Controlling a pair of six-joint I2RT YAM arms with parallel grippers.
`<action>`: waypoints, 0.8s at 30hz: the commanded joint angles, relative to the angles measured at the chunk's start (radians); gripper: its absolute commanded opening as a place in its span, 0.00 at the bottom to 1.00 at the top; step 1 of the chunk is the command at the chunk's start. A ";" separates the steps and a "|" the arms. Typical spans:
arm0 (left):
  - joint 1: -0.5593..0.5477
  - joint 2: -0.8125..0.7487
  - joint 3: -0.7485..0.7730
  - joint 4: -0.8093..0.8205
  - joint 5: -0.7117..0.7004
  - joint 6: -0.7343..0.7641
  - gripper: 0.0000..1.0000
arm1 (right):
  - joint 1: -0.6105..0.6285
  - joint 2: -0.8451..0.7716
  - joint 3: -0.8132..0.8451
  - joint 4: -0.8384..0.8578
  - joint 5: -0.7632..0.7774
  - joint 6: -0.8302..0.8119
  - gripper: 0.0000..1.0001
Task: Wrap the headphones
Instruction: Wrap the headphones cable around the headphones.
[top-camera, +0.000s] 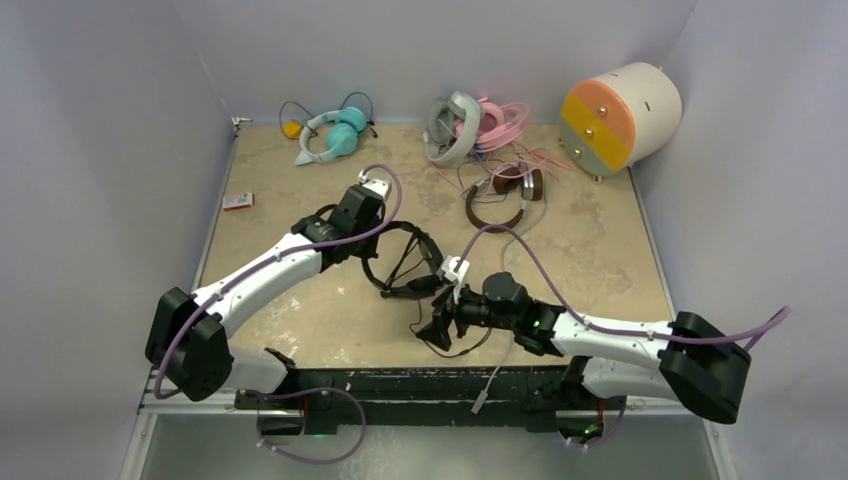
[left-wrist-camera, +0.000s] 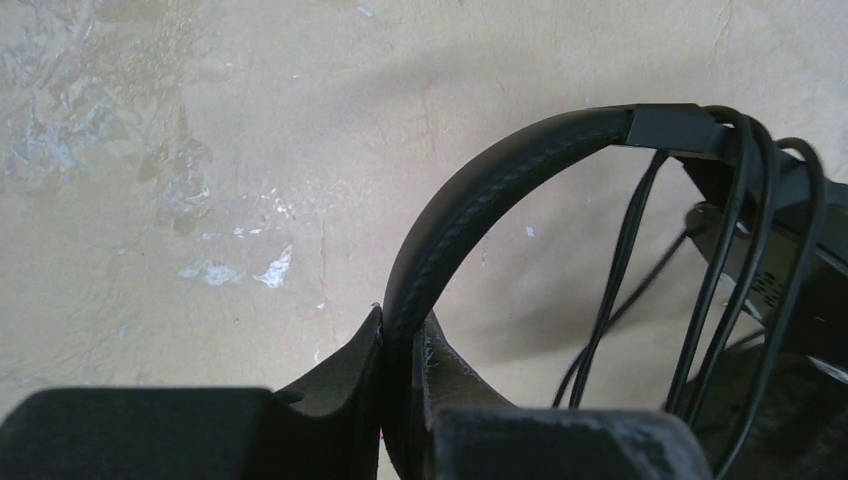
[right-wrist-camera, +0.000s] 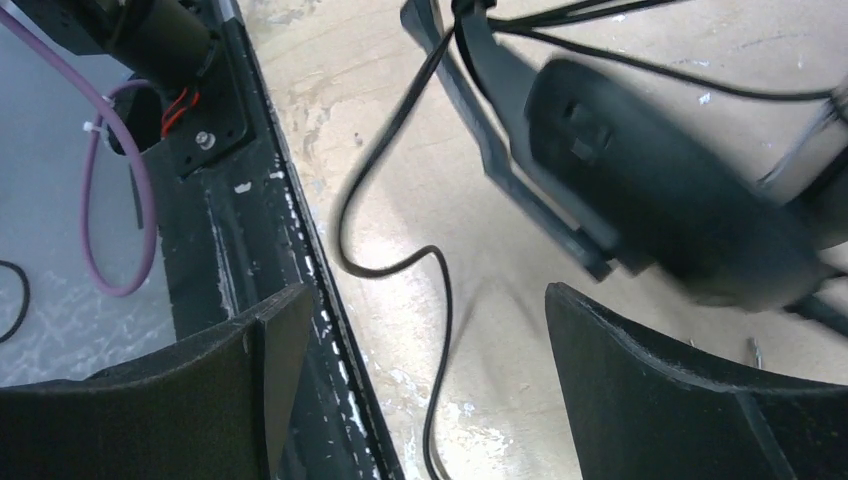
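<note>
My left gripper (left-wrist-camera: 402, 325) pinches the black headphones (top-camera: 405, 262) by the headband (left-wrist-camera: 470, 200). My right gripper (right-wrist-camera: 425, 300) stands wide, empty, over a loose cable (right-wrist-camera: 345, 215)

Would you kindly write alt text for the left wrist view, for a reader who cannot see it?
The left hand is shut on the padded headband of the black headphones, seen close up from the wrist. Several loops of thin black cable hang over the headband's end at right, with the scuffed tan tabletop behind.
</note>
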 joint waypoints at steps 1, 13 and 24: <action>0.012 -0.028 0.039 0.059 0.027 -0.074 0.00 | 0.025 -0.013 -0.072 0.257 0.136 0.032 0.89; 0.069 -0.060 0.024 0.064 0.027 -0.120 0.00 | 0.061 0.054 -0.097 0.282 0.197 0.029 0.85; 0.132 -0.076 0.009 0.076 0.069 -0.142 0.00 | 0.155 0.155 -0.124 0.305 0.350 0.038 0.83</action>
